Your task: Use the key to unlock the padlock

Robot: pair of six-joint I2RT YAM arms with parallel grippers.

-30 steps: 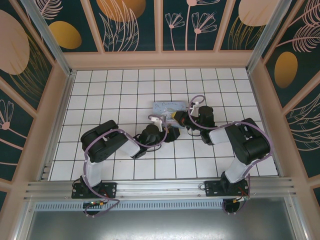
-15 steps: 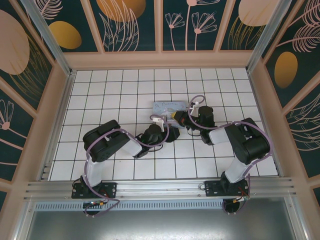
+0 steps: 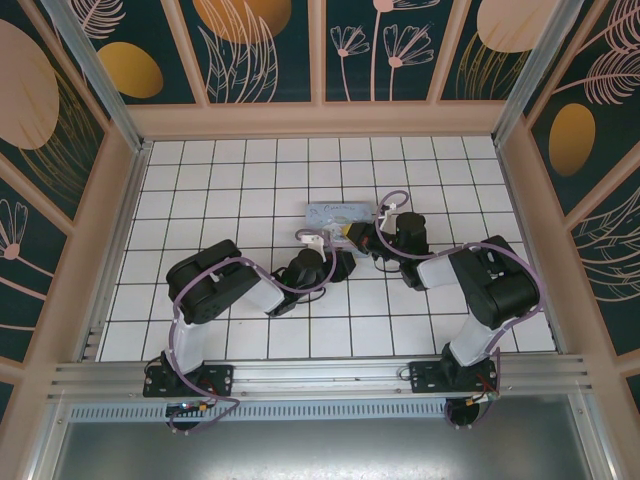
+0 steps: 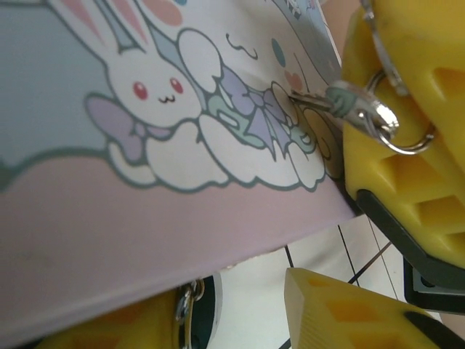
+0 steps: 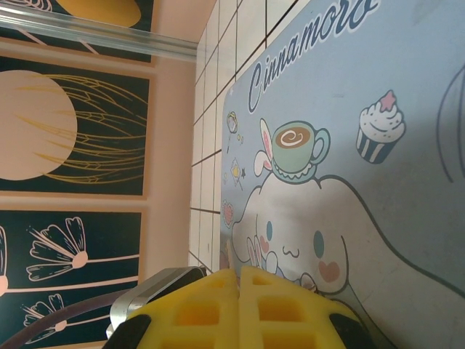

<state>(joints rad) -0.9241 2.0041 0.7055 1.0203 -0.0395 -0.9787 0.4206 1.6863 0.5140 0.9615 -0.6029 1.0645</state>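
Silvery, the key (image 4: 325, 100) juts from the right end effector (image 5: 238, 280), whose yellow fingers are pressed closed on it, and its blade lies across the printed face of the cartoon tin (image 4: 109, 218). Just below the tin's edge, the left end effector (image 4: 225, 320) stands with its fingers apart

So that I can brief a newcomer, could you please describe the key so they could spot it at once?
Find the big cartoon-printed tin mid-table. At its edge, the yellow fingers of the right gripper are shut on the key: small, silvery, on a wire ring, among yellow and pastel neighbours.
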